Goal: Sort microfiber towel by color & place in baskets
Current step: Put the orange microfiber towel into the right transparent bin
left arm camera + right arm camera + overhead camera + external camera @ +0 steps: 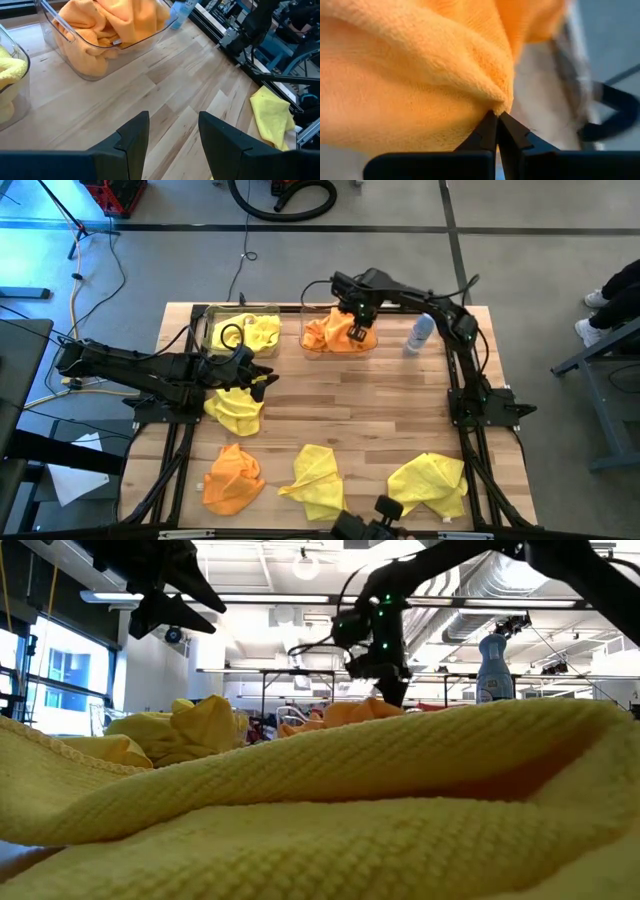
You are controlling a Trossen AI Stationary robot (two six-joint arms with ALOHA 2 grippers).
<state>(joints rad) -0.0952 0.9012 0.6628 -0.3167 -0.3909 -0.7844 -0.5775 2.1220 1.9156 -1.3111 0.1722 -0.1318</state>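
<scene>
Two clear baskets stand at the table's far side. The left basket (pixel 240 332) holds yellow towels and the right basket (pixel 340 338) holds orange ones (pixel 100 30). My right gripper (pixel 358 330) is over the right basket, shut on an orange towel (pixel 410 75). My left gripper (pixel 262 380) hovers open (pixel 172 135) near the table's middle, beside a crumpled yellow towel (pixel 235 408) that it does not touch. Along the near edge lie an orange towel (pixel 232 478) and two yellow ones (pixel 315 480) (pixel 430 483). My right gripper pinches a bunched fold of the orange towel (pixel 496 102) between its two fingertips, coming from above over the right basket. How many layers it has cannot be told. The rest of the towel spreads out from the fingers onto the orange heap in the basket (pixel 330 338).
A pale bottle with a blue top (pixel 420 333) stands just right of the orange basket. In the low view a yellow towel (pixel 320 810) fills the foreground. Bare wood (pixel 370 405) lies between the baskets and the near row of towels.
</scene>
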